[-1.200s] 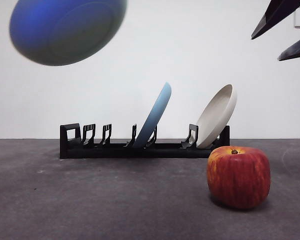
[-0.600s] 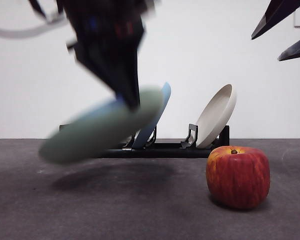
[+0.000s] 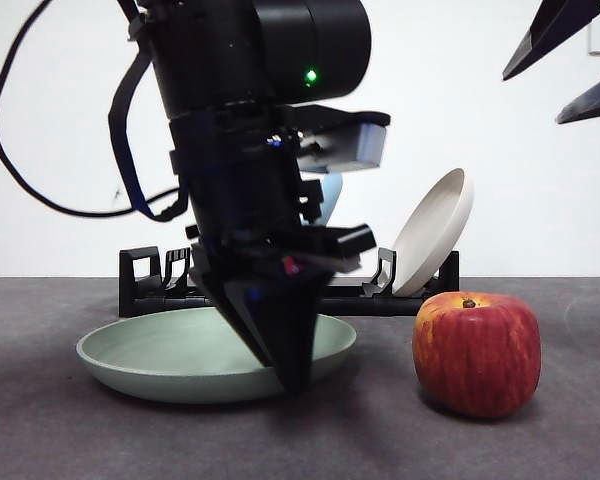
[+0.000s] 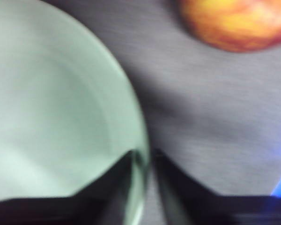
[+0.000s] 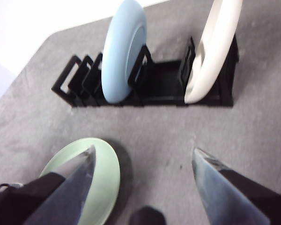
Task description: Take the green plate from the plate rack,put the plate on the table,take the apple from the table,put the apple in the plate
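Note:
The green plate (image 3: 160, 350) lies flat on the table (image 3: 70, 430), in front of the plate rack (image 3: 145, 280). My left gripper (image 3: 290, 375) reaches down from above and is shut on the plate's rim at its right front edge; the left wrist view shows the jaws (image 4: 143, 157) pinching the rim of the plate (image 4: 51, 117). The apple (image 3: 477, 352) stands upright on the table to the right of the plate, apart from it, and also shows in the left wrist view (image 4: 234, 23). My right gripper (image 5: 144, 151) is open and empty, held high at the front view's top right (image 3: 532, 97).
The rack (image 5: 164, 89) holds a light blue plate (image 5: 124, 51) in the middle and a cream-white plate (image 5: 215, 47) at its right end, both leaning. The left arm hides most of the blue plate (image 3: 325, 195) in the front view. A white wall stands behind.
The left arm has come down from high at the left with the green plate, which was tilted in the air and now lies flat on the table. The apple and right gripper have not moved.

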### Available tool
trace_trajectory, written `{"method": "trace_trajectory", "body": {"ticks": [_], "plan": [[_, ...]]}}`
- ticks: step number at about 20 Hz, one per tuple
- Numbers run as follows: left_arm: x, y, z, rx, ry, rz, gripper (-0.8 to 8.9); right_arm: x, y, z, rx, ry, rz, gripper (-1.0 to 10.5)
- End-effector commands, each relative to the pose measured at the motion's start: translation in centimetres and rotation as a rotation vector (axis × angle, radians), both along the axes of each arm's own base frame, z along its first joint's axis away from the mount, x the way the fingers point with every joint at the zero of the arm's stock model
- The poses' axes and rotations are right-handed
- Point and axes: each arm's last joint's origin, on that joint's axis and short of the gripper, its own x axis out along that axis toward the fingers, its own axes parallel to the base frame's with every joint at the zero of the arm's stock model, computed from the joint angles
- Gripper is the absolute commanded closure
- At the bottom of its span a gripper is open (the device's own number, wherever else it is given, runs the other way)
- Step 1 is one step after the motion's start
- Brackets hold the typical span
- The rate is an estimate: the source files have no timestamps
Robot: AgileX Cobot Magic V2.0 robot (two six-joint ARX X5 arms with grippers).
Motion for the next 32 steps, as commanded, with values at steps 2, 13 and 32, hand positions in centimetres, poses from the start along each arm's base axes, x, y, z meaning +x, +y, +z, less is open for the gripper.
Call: {"method": "trace_trajectory", "body": {"ticks": [2, 13, 32], "plan": [[0.0, 0.0, -0.4, -0.004, 0.007, 0.010, 4.44, -0.1, 0.0, -0.2, -0.010, 0.025, 0.008, 5.9], [-4.9, 9.1, 18.3, -0.466, -0.635, 0.296, 4.45, -1.8, 4.6, 0.4, -0.274, 0.150, 0.211, 3.3], [-15.5, 23.8, 24.8, -0.717, -1.024, 0.650, 4.45, 1.4, 13.5, -11.8, -0.765, 0.629, 0.419, 3.9]]}}
